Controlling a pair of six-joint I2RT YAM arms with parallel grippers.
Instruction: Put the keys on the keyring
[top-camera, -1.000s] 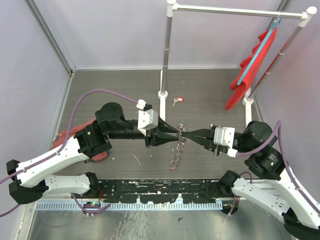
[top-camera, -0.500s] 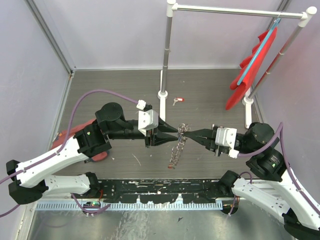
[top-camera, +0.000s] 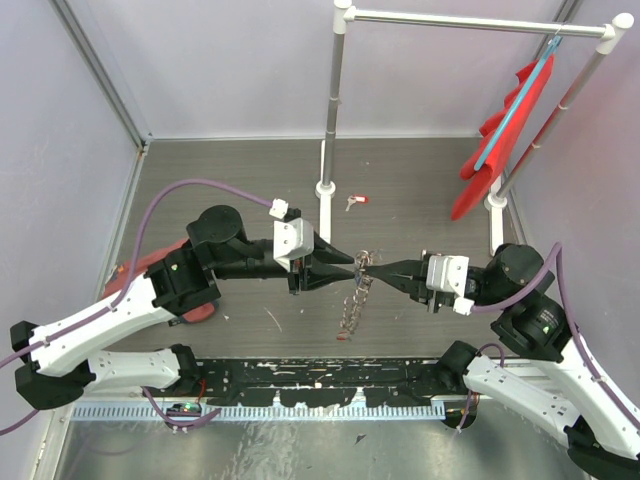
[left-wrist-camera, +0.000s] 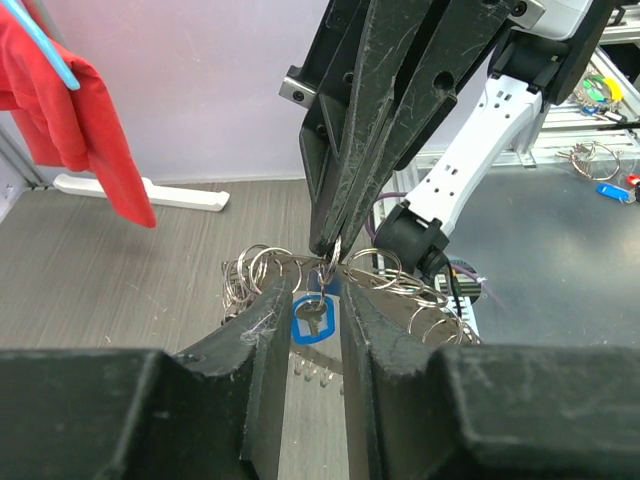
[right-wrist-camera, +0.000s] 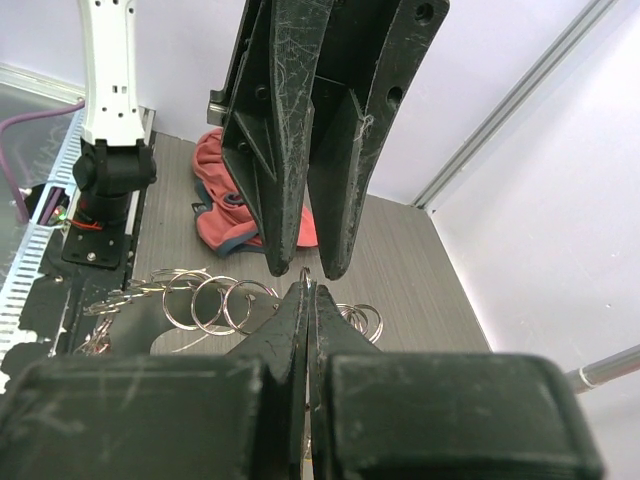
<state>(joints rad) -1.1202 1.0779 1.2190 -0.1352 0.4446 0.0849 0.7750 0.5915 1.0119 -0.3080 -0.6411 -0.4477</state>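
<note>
The keyring (top-camera: 350, 305), a chain of silver rings, hangs over the table where both grippers meet; its rings also show in the left wrist view (left-wrist-camera: 258, 272) and the right wrist view (right-wrist-camera: 215, 300). My right gripper (top-camera: 369, 268) is shut on a small silver ring (right-wrist-camera: 307, 272). A blue-headed key (left-wrist-camera: 313, 318) hangs from that ring. My left gripper (top-camera: 354, 265) faces it tip to tip with jaws apart. The blue key shows in the gap of the left gripper (left-wrist-camera: 314, 288). A red-headed key (top-camera: 356, 201) lies on the table near the rack's foot.
A white clothes rack (top-camera: 330, 120) stands behind the grippers, with a red cloth (top-camera: 510, 120) on a blue hanger at the right. A red cloth (top-camera: 140, 268) lies under the left arm. A black perforated strip (top-camera: 330, 375) runs along the front edge. Spare rings and keys (left-wrist-camera: 600, 170) lie on the metal bench.
The right gripper shifted slightly right, then back, keeping its hold on the small ring. The hanging keyring swayed a little. The left gripper stayed in place.
</note>
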